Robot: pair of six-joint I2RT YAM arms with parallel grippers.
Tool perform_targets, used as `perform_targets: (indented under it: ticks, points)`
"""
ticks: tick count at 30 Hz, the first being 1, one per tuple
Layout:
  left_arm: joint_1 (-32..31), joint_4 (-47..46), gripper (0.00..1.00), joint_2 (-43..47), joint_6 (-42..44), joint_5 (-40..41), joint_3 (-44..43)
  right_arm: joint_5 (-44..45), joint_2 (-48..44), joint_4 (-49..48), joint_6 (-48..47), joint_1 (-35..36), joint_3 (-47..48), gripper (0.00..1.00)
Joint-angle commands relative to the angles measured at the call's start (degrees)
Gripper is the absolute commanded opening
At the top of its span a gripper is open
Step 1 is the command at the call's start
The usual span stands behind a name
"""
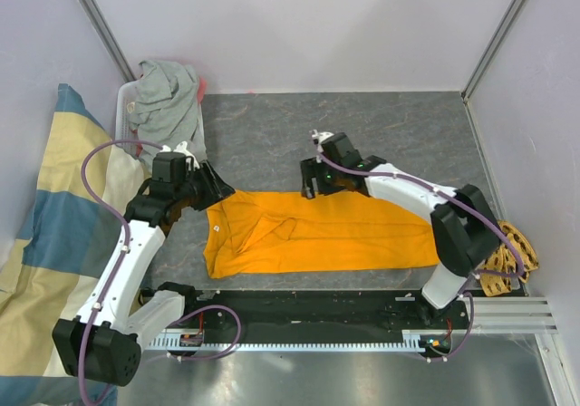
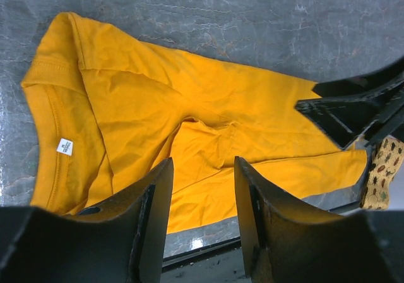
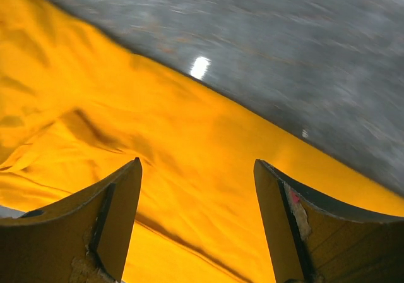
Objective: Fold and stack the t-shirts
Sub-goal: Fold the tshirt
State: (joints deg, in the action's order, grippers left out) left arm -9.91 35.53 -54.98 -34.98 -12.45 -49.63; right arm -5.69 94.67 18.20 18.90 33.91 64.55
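Left wrist: orange t-shirt [image 2: 189, 119] partly behind left gripper [image 2: 203, 163]

2 arms share 1 build: white shells on the long links and chunky black housings at the joints. The left arm [image 1: 122, 261] fills the lower left of the frame, the right arm [image 1: 408, 193] the right side. A mauve cable [image 1: 91, 175] loops along each. The left pincer [image 1: 225, 190] and right pincer [image 1: 311, 188] are black, each with 2 curved, blade-like fingers [image 2: 154, 220], the right pair scuffed inside.

Orange tee [image 3: 189, 169] cropped; table [image 3: 284, 55] blurred.
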Motion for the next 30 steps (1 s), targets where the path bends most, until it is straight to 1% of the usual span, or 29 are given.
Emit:
perform_targets:
  ticks: [1,5,8,13,19,26,30]
  points:
    - [1.56,-2.31,0.51,0.49,2.29,-2.05,0.41,-2.65,5.95,-1.41,-5.18,5.63,8.47,0.79]
    - [2.61,-1.87,0.51,0.93,3.16,-2.49,0.41,-2.39,11.66,1.13,-6.59,9.67,14.79,0.77]
    - [3.49,-1.78,0.51,1.19,3.69,-3.19,0.84,-1.43,14.3,2.63,-7.47,13.37,17.79,0.77]
    - [4.55,-1.87,0.51,1.46,3.78,-4.07,1.64,-0.11,17.29,2.98,-6.59,17.5,19.91,0.77]
    - [5.16,-1.87,0.51,1.81,4.04,-4.6,1.99,1.83,20.81,2.81,-3.08,20.14,22.63,0.76]
    - [5.52,-2.13,0.51,1.46,4.57,-5.22,2.17,1.91,25.12,2.81,-1.76,21.63,28.07,0.77]
    - [5.96,-2.04,0.51,1.54,5.01,-5.57,2.08,2.35,26.53,2.81,-2.02,21.64,29.49,0.77]
